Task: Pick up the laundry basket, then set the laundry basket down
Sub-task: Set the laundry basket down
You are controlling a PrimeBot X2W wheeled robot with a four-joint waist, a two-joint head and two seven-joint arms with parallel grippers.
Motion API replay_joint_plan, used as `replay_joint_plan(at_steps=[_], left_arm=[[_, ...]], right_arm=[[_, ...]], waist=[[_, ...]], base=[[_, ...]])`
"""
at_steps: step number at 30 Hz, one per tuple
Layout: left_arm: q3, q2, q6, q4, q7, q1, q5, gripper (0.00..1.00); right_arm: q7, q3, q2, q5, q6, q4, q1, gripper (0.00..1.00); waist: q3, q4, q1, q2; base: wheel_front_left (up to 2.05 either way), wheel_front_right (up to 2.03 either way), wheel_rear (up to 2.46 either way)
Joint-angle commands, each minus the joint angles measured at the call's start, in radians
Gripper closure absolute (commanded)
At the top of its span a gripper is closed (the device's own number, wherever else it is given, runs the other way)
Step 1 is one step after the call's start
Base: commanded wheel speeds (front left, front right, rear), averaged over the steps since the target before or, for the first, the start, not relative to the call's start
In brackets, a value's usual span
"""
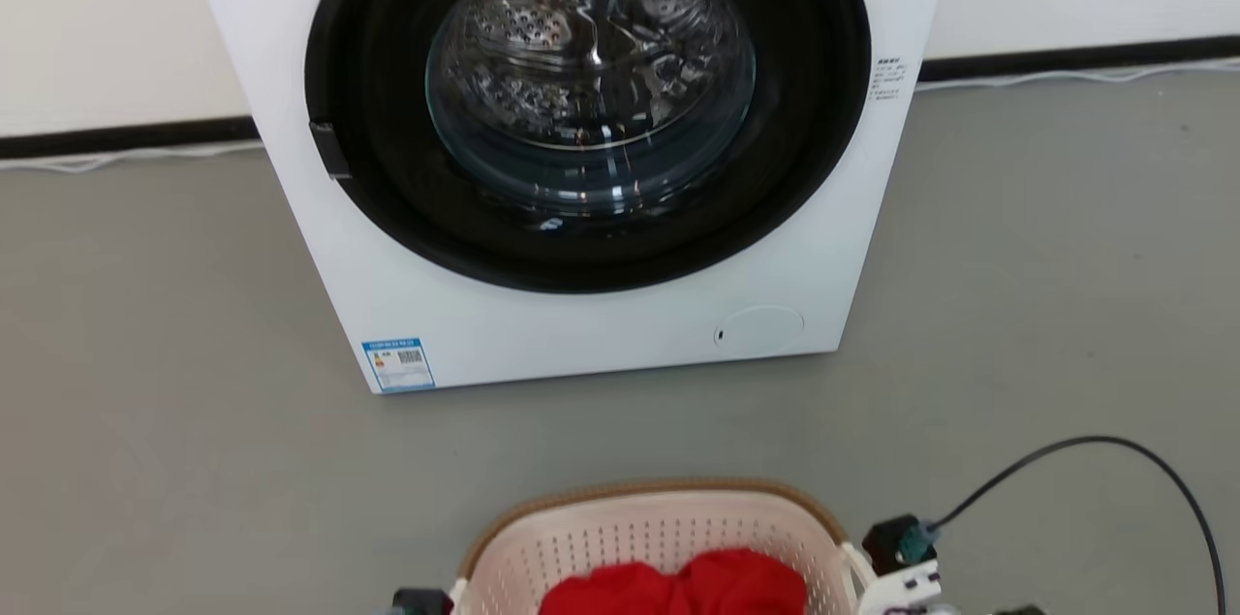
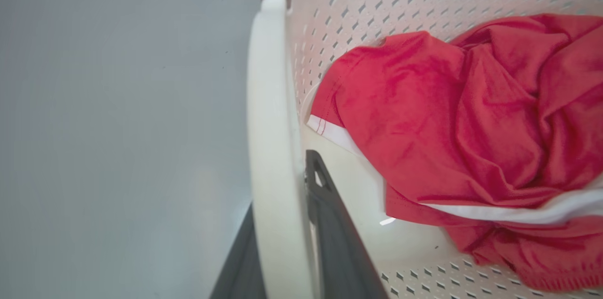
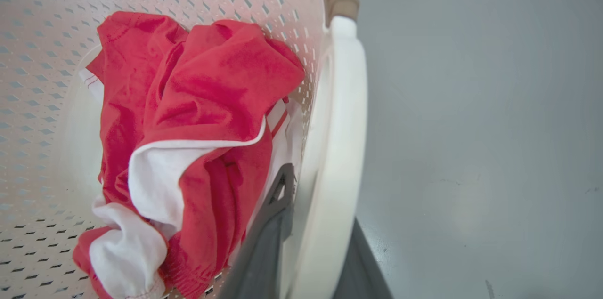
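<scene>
Your left claw (image 2: 282, 186) pinches the basket (image 2: 377, 16) by its left handle (image 2: 271, 125), one finger on each side. The basket is near you, in front of the washer (image 1: 581, 334), with a red cloth (image 1: 678, 586) inside. Your right claw (image 3: 322, 200) pinches the right handle (image 3: 339, 125) likewise. You cannot tell whether the basket touches the floor (image 1: 145, 353).

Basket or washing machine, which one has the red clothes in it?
The laundry basket, low in the head view, holds the red clothes; the washing machine behind it has a bare shiny drum.
</scene>
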Motion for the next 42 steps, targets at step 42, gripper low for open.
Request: replay_joint_plan(at_steps=[42], left_arm=[[0.427,0.076,0.117,-0.194,-0.084,-0.667,0.433,1.0]], right_arm=[[-0.398,-0.172,-0.032,-0.135,0.016,0.04,-0.659,1.0]], waist=[[0.919,0.005,0.0,-0.0001]], base=[[0.0,0.0,0.0]])
